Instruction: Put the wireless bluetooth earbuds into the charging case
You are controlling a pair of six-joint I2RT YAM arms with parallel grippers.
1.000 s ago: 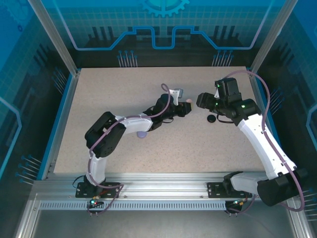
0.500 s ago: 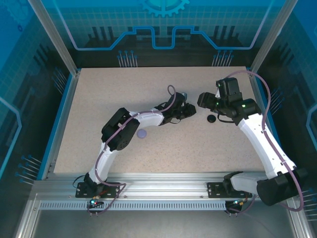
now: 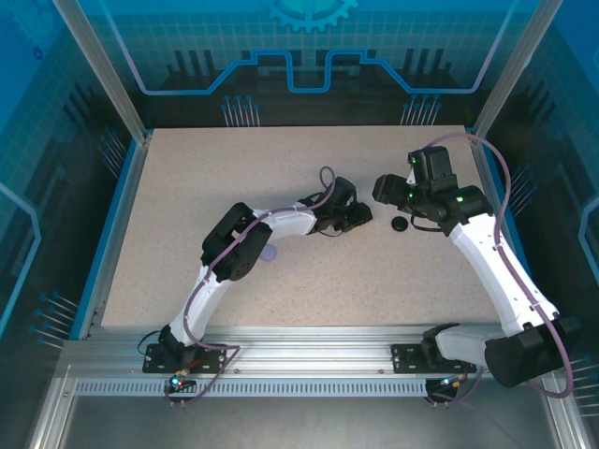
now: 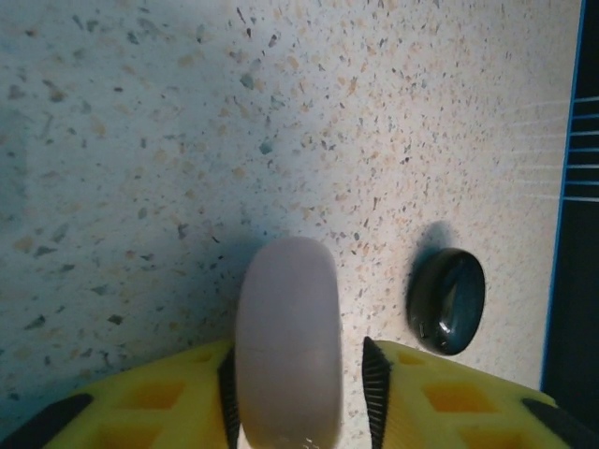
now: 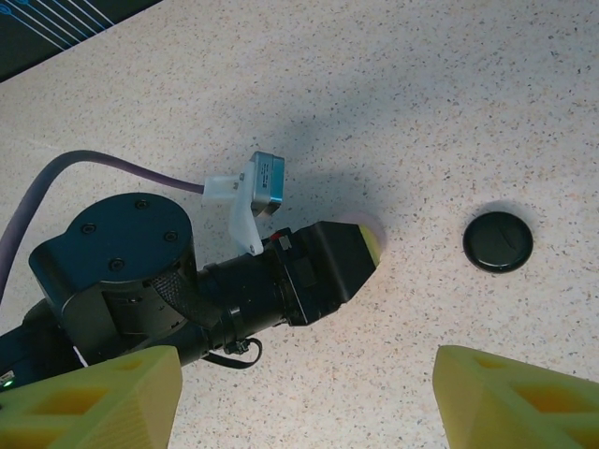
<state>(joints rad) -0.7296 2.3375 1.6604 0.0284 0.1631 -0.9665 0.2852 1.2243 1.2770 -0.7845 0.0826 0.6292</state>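
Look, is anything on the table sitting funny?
One thing: the pale round case is standing on its edge between the left pincer's opening fingers, while the black case lies flat on the table. Nothing looks spilled or broken.

The left arm [image 3: 281, 223] and right arm [image 3: 491, 257] wear white shells over black joints, each trailing a purple cable [image 3: 323, 176]. Green lights [image 3: 460, 198] dot the right one. A black wrist drum [image 5: 122, 253] with screws [image 5: 90, 227] carries a white bracket [image 5: 241, 210] and grey camera [image 5: 267, 182]. Yellow fingers [image 5: 505, 398] have black ribbed pads [image 4: 374, 393].

Surroundings: speckled beige worktop [image 3: 187, 187].
Blue printed panels [image 3: 309, 56] behind and at both sides; aluminium rail [image 3: 309, 360] along near edge.
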